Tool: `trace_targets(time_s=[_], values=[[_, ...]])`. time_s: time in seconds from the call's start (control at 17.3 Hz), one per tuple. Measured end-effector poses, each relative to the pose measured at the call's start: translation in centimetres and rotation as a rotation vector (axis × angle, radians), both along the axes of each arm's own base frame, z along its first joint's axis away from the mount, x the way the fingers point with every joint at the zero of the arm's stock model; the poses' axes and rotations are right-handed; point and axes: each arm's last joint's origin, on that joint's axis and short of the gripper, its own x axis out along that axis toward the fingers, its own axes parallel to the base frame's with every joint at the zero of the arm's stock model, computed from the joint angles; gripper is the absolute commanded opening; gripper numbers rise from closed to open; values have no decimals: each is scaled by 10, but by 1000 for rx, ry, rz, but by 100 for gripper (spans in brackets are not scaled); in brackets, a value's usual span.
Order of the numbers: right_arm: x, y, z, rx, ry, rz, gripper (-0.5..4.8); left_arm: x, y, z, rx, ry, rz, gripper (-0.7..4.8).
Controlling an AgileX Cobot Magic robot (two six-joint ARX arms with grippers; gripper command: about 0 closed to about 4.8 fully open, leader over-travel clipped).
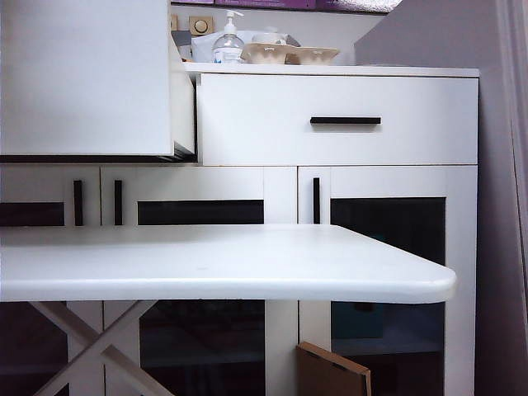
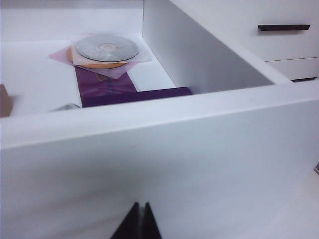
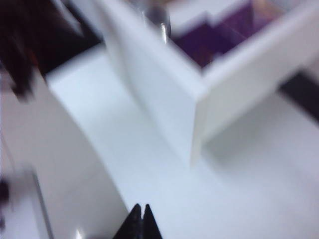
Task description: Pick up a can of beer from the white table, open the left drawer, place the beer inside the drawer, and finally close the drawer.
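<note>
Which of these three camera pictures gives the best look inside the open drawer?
The left wrist view: it looks over the drawer front at a disc on purple sheets, with the shut left gripper below. The exterior view shows only its white outside. The right wrist view is blurred, glimpsing a corner above the shut right gripper.

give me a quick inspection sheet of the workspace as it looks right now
surface: white table, top bare in the exterior view.
job's things: left drawer pulled open; a silvery object near its front wall may be the can of beer, too blurred to confirm.
clutter: in the drawer, a disc on pink and orange sleeves and a purple folder; on the cabinet top, a pump bottle and paper trays.
grippers: left gripper shut, empty, facing the drawer front; right gripper shut, empty, above the table by the drawer corner.
cables: nothing seen.
surroundings: right drawer closed; cardboard under the table.
</note>
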Motion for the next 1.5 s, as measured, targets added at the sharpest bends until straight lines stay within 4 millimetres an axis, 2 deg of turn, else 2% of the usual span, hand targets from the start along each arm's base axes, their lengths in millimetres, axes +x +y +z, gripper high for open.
trace_targets(time_s=[0.17, 0.4, 0.64, 0.75, 0.98, 1.5], values=[[-15, -14, -29, 87, -28, -15, -6, 0, 0, 0, 3, -1, 16, -6], [-33, -31, -38, 247, -86, -33, -6, 4, 2, -2, 6, -84, 77, -6], [-36, -34, -33, 292, -118, -32, -6, 8, 5, -15, -1, -75, 188, -6], [-36, -34, -33, 304, -119, -14, -6, 14, 5, -16, 0, -76, 190, -6], [-38, -31, -31, 315, -124, 5, -6, 42, 4, -19, -6, -134, 216, -6], [-39, -31, -31, 315, -123, 7, -6, 77, 4, -29, 8, -211, 264, -6]])
